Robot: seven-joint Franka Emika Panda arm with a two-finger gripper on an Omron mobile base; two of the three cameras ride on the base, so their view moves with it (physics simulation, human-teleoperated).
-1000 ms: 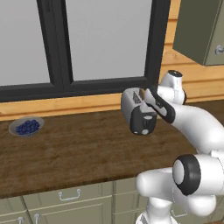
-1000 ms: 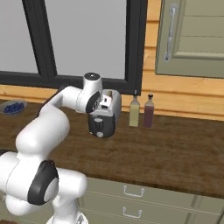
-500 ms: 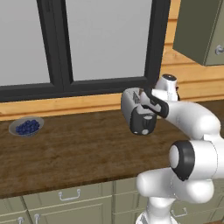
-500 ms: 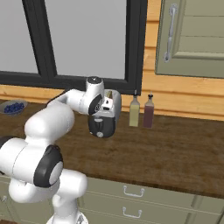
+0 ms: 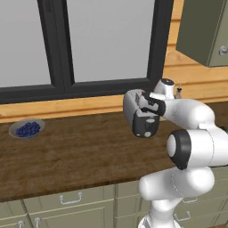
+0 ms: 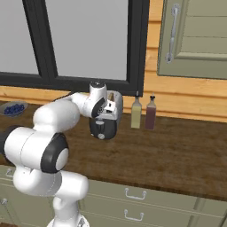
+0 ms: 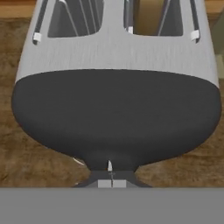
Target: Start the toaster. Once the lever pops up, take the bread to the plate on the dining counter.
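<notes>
A boxy silver-white toaster (image 5: 141,116) stands on a dark wood-grain tabletop (image 5: 75,151) below a window. The robot's gripper (image 7: 111,173) hangs over the toaster's dark end panel (image 7: 114,117), jaws pressed together and holding nothing, seemingly at the lever. A tan slice of bread (image 7: 150,16) sits upright in one top slot, the other slot empty. The bread looks light, stiff and crumbly, best pinched gently across its flat faces at the top edge. A bowl of blueberries (image 5: 27,128) rests well apart.
</notes>
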